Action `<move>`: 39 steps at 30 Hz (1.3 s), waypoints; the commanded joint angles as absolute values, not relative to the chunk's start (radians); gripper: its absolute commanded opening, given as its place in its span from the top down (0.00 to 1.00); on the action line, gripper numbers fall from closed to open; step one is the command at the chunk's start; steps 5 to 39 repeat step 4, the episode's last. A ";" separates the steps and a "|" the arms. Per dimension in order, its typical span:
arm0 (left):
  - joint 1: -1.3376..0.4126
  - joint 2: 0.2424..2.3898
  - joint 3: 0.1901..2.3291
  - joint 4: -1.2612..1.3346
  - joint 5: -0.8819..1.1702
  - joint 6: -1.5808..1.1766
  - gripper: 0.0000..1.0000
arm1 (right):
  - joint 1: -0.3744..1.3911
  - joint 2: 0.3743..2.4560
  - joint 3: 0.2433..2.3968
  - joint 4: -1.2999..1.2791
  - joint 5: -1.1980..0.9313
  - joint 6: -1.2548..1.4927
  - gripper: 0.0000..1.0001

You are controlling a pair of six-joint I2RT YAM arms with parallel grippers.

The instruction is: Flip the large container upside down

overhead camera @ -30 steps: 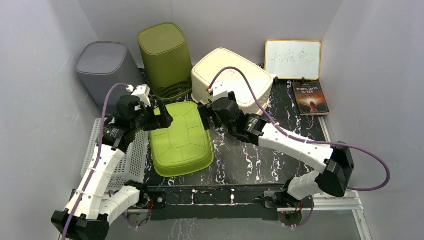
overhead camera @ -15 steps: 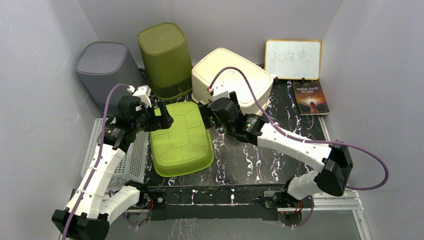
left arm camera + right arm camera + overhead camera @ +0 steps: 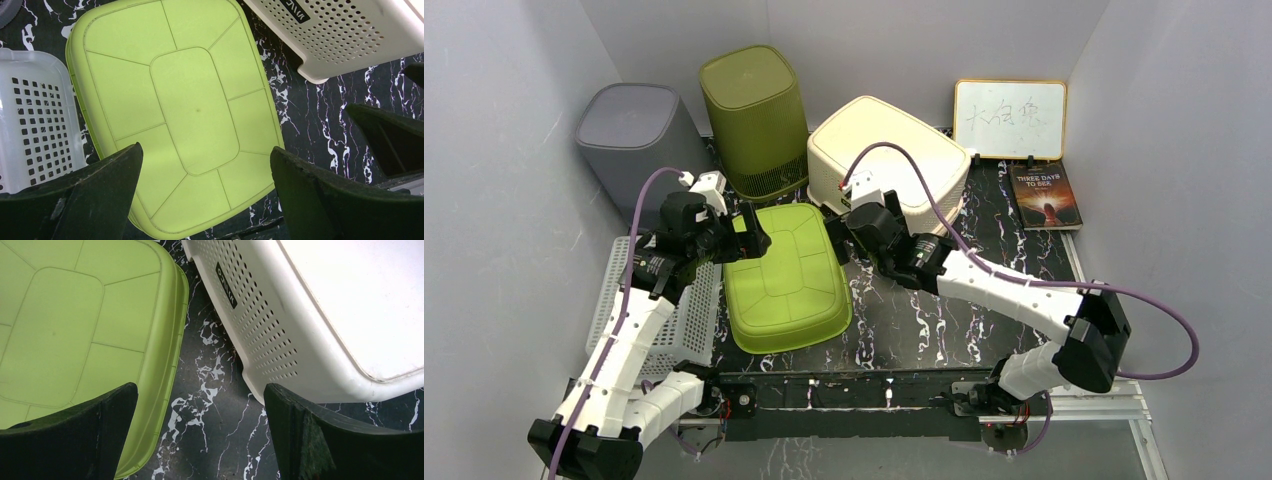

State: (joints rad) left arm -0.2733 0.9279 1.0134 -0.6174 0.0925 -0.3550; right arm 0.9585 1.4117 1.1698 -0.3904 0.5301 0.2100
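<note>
On black marbled tabletop, grey-walled, lime tub lies bottom-up; left tool, right tool gape wide.

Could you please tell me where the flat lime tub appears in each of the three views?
Top external: lime tub lies left of centre.
Left wrist: it fills the centre.
Right wrist: it takes up the left half.
Shared landmark: the cream basket, close beside the tub in every view.
</note>
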 commanded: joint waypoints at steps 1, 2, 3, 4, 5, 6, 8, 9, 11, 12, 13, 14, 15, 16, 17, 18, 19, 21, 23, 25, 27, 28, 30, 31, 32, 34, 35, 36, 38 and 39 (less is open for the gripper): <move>-0.275 0.914 1.007 -0.614 0.087 -0.346 0.02 | 0.957 1.364 1.173 -0.332 0.546 0.200 0.02; -0.275 0.913 1.006 -0.614 0.087 -0.345 0.02 | 0.956 1.366 1.173 -0.333 0.545 0.201 0.02; -0.275 0.912 1.004 -0.613 0.088 -0.346 0.01 | 0.956 1.370 1.175 -0.337 0.545 0.201 0.02; -0.275 0.912 1.003 -0.613 0.089 -0.347 0.02 | 0.957 1.373 1.176 -0.341 0.546 0.203 0.02; -0.275 0.912 1.003 -0.613 0.089 -0.347 0.02 | 0.957 1.373 1.176 -0.341 0.546 0.203 0.02; -0.275 0.912 1.003 -0.613 0.089 -0.347 0.02 | 0.957 1.373 1.176 -0.341 0.546 0.203 0.02; -0.275 0.912 1.003 -0.613 0.089 -0.347 0.02 | 0.957 1.373 1.176 -0.341 0.546 0.203 0.02; -0.275 0.912 1.003 -0.613 0.089 -0.347 0.02 | 0.957 1.373 1.176 -0.341 0.546 0.203 0.02; -0.275 0.912 1.003 -0.613 0.089 -0.347 0.02 | 0.957 1.373 1.176 -0.341 0.546 0.203 0.02; -0.275 0.912 1.003 -0.613 0.089 -0.347 0.02 | 0.957 1.373 1.176 -0.341 0.546 0.203 0.02; -0.275 0.912 1.003 -0.613 0.089 -0.347 0.02 | 0.957 1.373 1.176 -0.341 0.546 0.203 0.02; -0.275 0.912 1.003 -0.613 0.089 -0.347 0.02 | 0.957 1.373 1.176 -0.341 0.546 0.203 0.02; -0.275 0.912 1.003 -0.613 0.089 -0.347 0.02 | 0.957 1.373 1.176 -0.341 0.546 0.203 0.02; -0.275 0.912 1.003 -0.613 0.089 -0.347 0.02 | 0.957 1.373 1.176 -0.341 0.546 0.203 0.02; -0.275 0.912 1.003 -0.613 0.089 -0.347 0.02 | 0.957 1.373 1.176 -0.341 0.546 0.203 0.02; -0.275 0.912 1.003 -0.613 0.089 -0.347 0.02 | 0.957 1.373 1.176 -0.341 0.546 0.203 0.02; -0.275 0.912 1.003 -0.613 0.089 -0.347 0.02 | 0.957 1.373 1.176 -0.341 0.546 0.203 0.02; -0.275 0.912 1.003 -0.613 0.089 -0.347 0.02 | 0.957 1.373 1.176 -0.341 0.546 0.203 0.02; -0.275 0.912 1.003 -0.613 0.089 -0.347 0.02 | 0.957 1.373 1.176 -0.341 0.546 0.203 0.02; -0.275 0.912 1.003 -0.613 0.089 -0.347 0.02 | 0.957 1.373 1.176 -0.341 0.546 0.203 0.02; -0.275 0.912 1.003 -0.613 0.089 -0.347 0.02 | 0.957 1.373 1.176 -0.341 0.546 0.203 0.02; -0.275 0.912 1.003 -0.613 0.089 -0.347 0.02 | 0.957 1.373 1.176 -0.341 0.546 0.203 0.02; -0.275 0.912 1.003 -0.613 0.089 -0.347 0.02 | 0.957 1.373 1.176 -0.341 0.546 0.203 0.02; -0.275 0.912 1.003 -0.613 0.089 -0.347 0.02 | 0.957 1.373 1.176 -0.341 0.546 0.203 0.02; -0.275 0.912 1.003 -0.613 0.089 -0.347 0.02 | 0.957 1.373 1.176 -0.341 0.546 0.203 0.02; -0.275 0.912 1.003 -0.613 0.089 -0.347 0.02 | 0.957 1.373 1.176 -0.341 0.546 0.203 0.02; -0.275 0.912 1.003 -0.613 0.089 -0.347 0.02 | 0.957 1.373 1.176 -0.341 0.546 0.203 0.02; -0.275 0.912 1.003 -0.613 0.089 -0.347 0.02 | 0.957 1.373 1.176 -0.341 0.546 0.203 0.02; -0.275 0.912 1.003 -0.613 0.089 -0.347 0.02 | 0.957 1.373 1.176 -0.341 0.546 0.203 0.02; -0.275 0.912 1.003 -0.613 0.089 -0.347 0.02 | 0.957 1.373 1.176 -0.341 0.546 0.203 0.02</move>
